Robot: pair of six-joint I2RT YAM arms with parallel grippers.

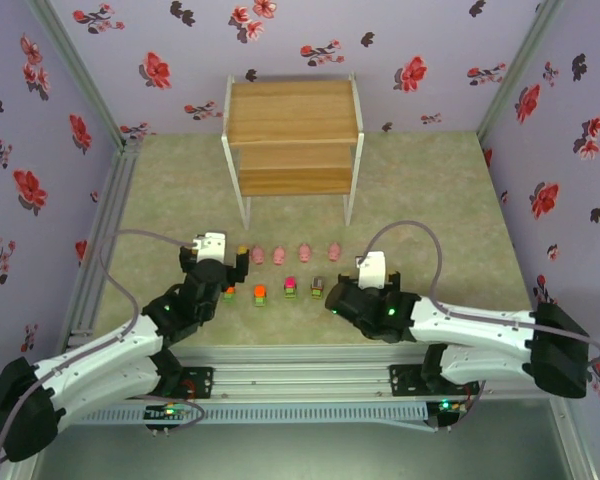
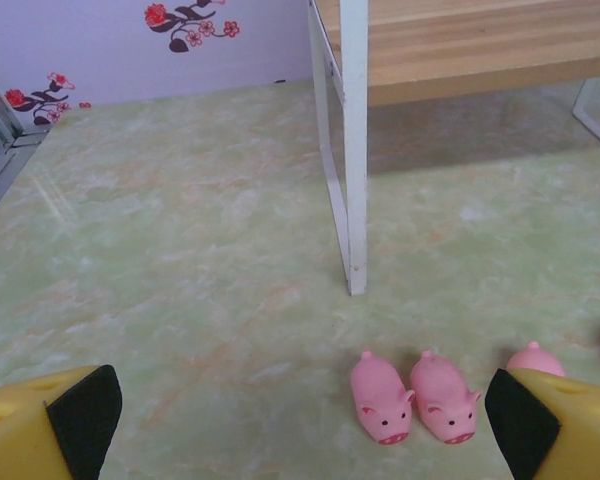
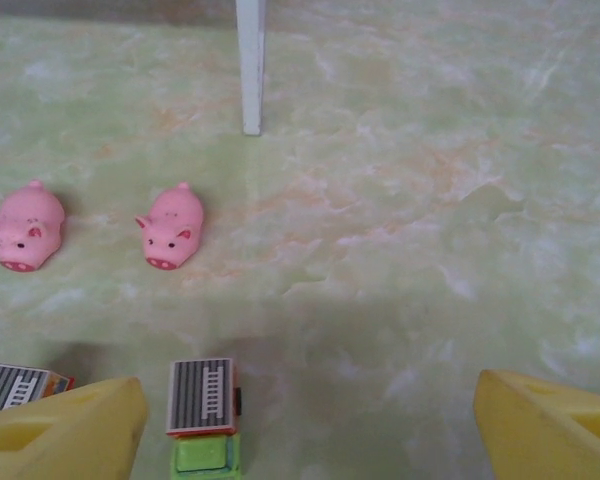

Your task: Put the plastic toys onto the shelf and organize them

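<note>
Pick-up stage, shelf (image 1: 292,135) bare: left gripper (image 2: 300,425) and right gripper (image 3: 310,425) gape empty in front of it, and next should likely descend onto a pink pig (image 2: 382,397) and the grey-topped block (image 3: 201,396).

The green marbled table (image 1: 430,200) carries the shelf (image 1: 292,110) at its far edge. Nearer lie a row of pink pigs (image 1: 304,252), then blocky pieces (image 1: 291,288).
</note>
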